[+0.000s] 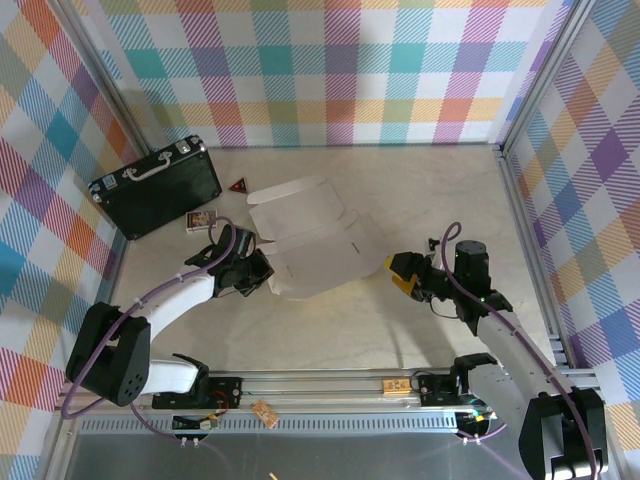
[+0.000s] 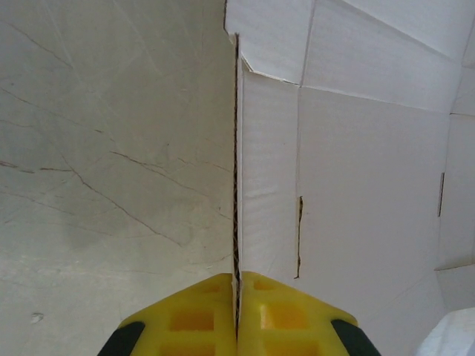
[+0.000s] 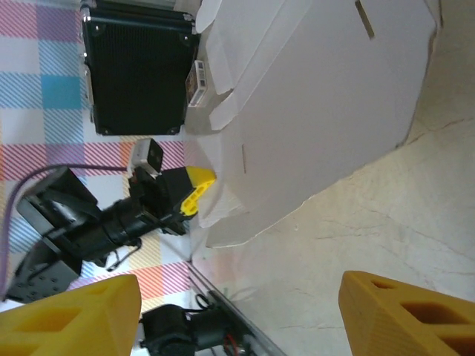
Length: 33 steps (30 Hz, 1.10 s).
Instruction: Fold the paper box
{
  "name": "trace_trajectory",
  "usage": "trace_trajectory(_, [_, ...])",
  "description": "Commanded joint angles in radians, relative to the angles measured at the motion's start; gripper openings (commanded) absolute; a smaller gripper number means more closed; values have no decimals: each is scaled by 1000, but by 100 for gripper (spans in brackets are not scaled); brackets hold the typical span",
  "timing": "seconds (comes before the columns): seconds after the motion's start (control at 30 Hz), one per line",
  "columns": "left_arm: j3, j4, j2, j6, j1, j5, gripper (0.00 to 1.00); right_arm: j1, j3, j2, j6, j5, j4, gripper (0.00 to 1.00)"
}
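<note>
Paper box (image 1: 310,245) is lying unfolded, white side up, on the worktop (image 1: 420,190). The left claw (image 2: 237,297) is clenching its left flap edge; the right claw (image 1: 402,272) is hovering spread beside it. Pulling one-handed could be tearing it.

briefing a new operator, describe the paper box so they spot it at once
On the pale table, look at the middle, right of the black case. The paper box is the broad white cardboard sheet with creases and flaps, one edge pinched by the left gripper. Its neighbours are small or dark.
</note>
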Motion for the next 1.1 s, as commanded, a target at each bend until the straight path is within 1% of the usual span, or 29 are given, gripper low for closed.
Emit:
trace_trajectory(0.0, [-15,51,7,-76,-14,11,0,13,-27,-3,162,25,11,71])
trace_trajectory(0.07, [-19,60,1,-84,-25,2,0,51,-30,8,197,72,0,70])
trace_trajectory(0.13, [-20,64,-2,-88,-28,-2,0,110,-31,45,219,111,33,70])
trace_trajectory(0.23, [-24,81,0,-98,-30,9,0,201,-32,169,254,143,157,70])
trace_trajectory(0.3, [-27,92,-1,-103,-33,17,0,257,-29,256,265,191,249,70])
trace_trajectory(0.4, [-32,105,0,-111,-42,24,0,324,23,398,267,247,337,69])
trace_trajectory(0.53, [-42,123,-1,-124,-58,26,0,401,117,552,289,330,367,68])
trace_trajectory(0.63, [-47,129,0,-131,-65,23,0,427,150,633,348,378,396,66])
trace_trajectory(0.7, [-49,130,-3,-132,-69,23,0,437,155,655,385,419,396,65])
trace_trajectory(0.73, [-49,129,-5,-134,-70,21,0,441,160,660,396,439,382,63])
trace_trajectory(0.83, [-53,133,-8,-139,-73,15,0,457,181,655,417,491,299,59])
trace_trajectory(1.07, [-66,142,-6,-152,-79,-9,0,494,184,586,419,587,205,58])
